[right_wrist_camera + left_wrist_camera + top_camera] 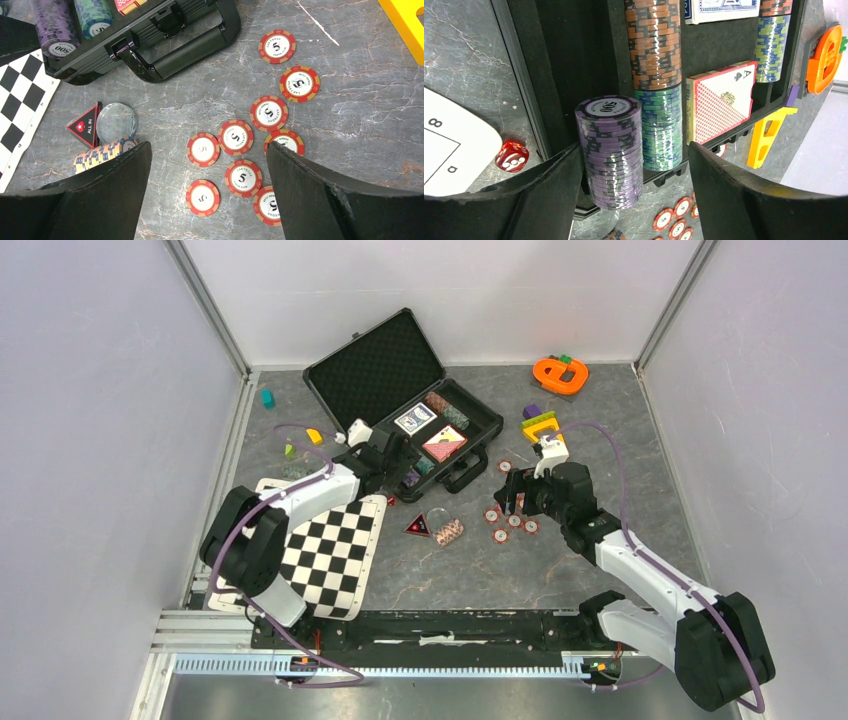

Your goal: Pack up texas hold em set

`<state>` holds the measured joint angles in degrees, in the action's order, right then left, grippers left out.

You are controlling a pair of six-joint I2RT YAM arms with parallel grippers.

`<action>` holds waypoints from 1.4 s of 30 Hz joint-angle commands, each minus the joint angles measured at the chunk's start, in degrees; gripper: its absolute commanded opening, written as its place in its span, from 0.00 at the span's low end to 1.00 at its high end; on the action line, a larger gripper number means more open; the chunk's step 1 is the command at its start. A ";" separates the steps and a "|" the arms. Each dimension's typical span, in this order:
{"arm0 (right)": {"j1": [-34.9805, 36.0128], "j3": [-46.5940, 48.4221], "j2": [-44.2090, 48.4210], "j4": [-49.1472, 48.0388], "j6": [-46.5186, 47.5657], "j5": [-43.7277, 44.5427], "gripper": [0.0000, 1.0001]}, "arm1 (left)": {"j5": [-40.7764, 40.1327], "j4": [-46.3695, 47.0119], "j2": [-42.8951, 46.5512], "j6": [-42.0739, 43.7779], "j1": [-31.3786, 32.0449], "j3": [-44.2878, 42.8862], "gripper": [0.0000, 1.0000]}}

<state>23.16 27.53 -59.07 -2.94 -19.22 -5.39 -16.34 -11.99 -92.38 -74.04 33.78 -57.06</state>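
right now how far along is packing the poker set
Partly done: card decks and chip stacks sit in the open briefcase. In hand: left fingers open around the purple 500 stack; right fingers open over loose red 5 chips. Remaining: those, die, all-in marker, tan stack.

card deck [721,10]: cut by top edge | chip [287,138]: half behind jaws
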 commanded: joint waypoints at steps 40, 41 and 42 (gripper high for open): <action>0.31 0.09 3.67 -0.76 0.96 2.84 0.90 | 24.05 -9.15 4.58 61.37 12.57 -6.90 0.82; 0.23 0.03 3.94 -0.62 0.96 3.12 0.90 | 22.96 -9.98 3.70 62.31 13.43 -7.98 0.80; 0.25 -0.10 4.20 -0.58 1.05 3.33 0.90 | 22.19 -11.18 2.37 63.60 14.48 -9.29 0.79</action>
<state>23.22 27.51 -56.80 -2.57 -19.05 -4.01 7.55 -19.75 -86.76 -19.99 44.75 -61.30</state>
